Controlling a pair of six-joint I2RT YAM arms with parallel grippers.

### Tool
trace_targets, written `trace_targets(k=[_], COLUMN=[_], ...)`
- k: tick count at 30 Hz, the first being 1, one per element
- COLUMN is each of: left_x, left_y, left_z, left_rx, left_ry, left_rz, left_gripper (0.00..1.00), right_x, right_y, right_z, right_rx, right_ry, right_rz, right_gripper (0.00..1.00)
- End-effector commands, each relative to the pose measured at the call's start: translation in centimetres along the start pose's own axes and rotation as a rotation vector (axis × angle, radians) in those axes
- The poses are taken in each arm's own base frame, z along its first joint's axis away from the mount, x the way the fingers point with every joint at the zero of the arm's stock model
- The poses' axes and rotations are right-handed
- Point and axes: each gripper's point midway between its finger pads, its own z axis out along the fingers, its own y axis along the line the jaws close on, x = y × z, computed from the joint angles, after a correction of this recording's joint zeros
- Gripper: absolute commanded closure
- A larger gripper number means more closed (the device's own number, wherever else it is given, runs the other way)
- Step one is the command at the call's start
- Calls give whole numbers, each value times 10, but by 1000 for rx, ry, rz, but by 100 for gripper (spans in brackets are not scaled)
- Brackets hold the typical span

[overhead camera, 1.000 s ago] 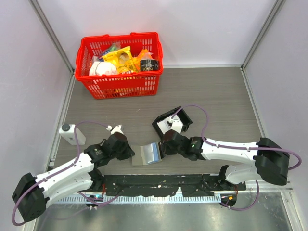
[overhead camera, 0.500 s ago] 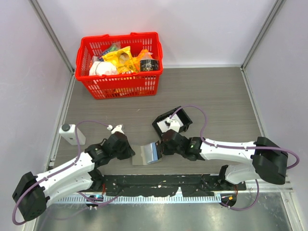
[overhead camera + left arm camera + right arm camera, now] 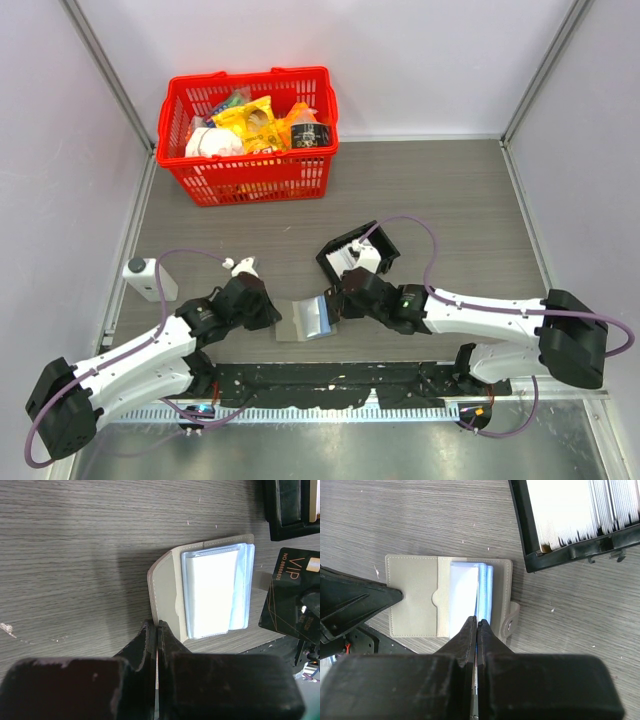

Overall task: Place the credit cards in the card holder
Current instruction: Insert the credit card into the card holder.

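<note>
Grey table [image 3: 450, 200] bears a likely floppy wallet [image 3: 167, 590]; closed left pincer [image 3: 157, 626] pins its flap; right pincer [image 3: 476, 623] nips a stiff, slick card [image 3: 290, 597] by its edge.

The grey-beige card holder [image 3: 415, 597] lies open and flat at the centre of my right wrist view, 1 white card [image 3: 464, 595] in its pale blue pockets. The credit cards [image 3: 580, 505] stand on edge in the black tray [image 3: 520, 530] at upper right. My right gripper [image 3: 477, 622] pinches 1 black VIP card [image 3: 290, 600] just beside the holder.
</note>
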Motion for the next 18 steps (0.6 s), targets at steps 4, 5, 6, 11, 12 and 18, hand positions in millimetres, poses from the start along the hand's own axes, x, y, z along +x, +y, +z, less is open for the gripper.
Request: trace_targets(k=[4,5,6,11,12,18], left_x=[-13,-13,-12,-11,-11,-10], left_y=[-10,-10,-10,-9,-8,-7], left_z=[-4,-4,-4,-3,-3,-2], left_rx=[23,22,23,20,20,15], left_ry=[-42,-43,-42,-38,-38,-37], left_rz=[19,16,17,18,18,16], left_gripper=[100,100,100,100,100,100], right_x=[-5,-4,-4,2,3,13], right_y=[11,9,8,5,6,-5], right_z=[10,11,11,14,15,20], right_rx=[-6,3,7,11,6,47], right_ry=[-14,-13,-11,4,8,34], right_rz=[8,8,7,3,5,7], right_gripper=[99,99,99,99,99,99])
